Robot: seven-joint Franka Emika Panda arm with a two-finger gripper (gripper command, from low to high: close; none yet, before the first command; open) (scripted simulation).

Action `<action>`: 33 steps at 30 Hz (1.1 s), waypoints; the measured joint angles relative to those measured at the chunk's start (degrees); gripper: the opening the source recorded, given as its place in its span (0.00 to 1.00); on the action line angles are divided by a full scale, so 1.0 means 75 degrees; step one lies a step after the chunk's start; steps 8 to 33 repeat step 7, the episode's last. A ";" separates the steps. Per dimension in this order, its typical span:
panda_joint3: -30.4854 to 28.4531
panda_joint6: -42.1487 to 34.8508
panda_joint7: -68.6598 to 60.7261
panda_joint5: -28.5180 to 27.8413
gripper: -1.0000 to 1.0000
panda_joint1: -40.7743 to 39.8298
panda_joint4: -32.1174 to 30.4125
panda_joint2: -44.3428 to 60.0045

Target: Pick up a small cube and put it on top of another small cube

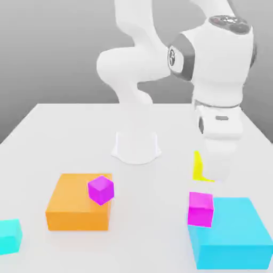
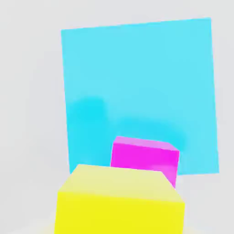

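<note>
Exterior view: the gripper (image 1: 213, 173) hung above the white table (image 1: 64, 133), its fingers closed tight on the yellow cube (image 1: 198, 168), which was held off the surface, partly hidden behind the hand. A magenta cube (image 1: 200, 208) stood on the large cyan block (image 1: 232, 234), near its edge, below and in front of the carried cube. A second magenta cube (image 1: 101, 190) sat on the orange block (image 1: 74, 205); a small cyan cube (image 1: 9, 236) lay at the exterior view's left.

Hand view: the yellow cube (image 2: 119, 201) sat close under the camera, the magenta cube (image 2: 144, 157) beyond it on the cyan block (image 2: 137, 82).

Assessment: pick-up was complete; alignment, lowering and release remained, the nearby magenta cube judged the likely base.
</note>
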 joint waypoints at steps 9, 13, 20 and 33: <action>-0.0015 0.0623 -0.0008 -0.0013 1.00 -0.0012 -0.0112 0.0465; -0.0015 0.0623 -0.0008 -0.0013 1.00 -0.0012 -0.0112 0.0465; -0.0015 0.0623 -0.0008 -0.0013 1.00 -0.0012 -0.0112 0.0465; -0.0015 0.0623 -0.0008 -0.0013 1.00 -0.0012 -0.0112 0.0465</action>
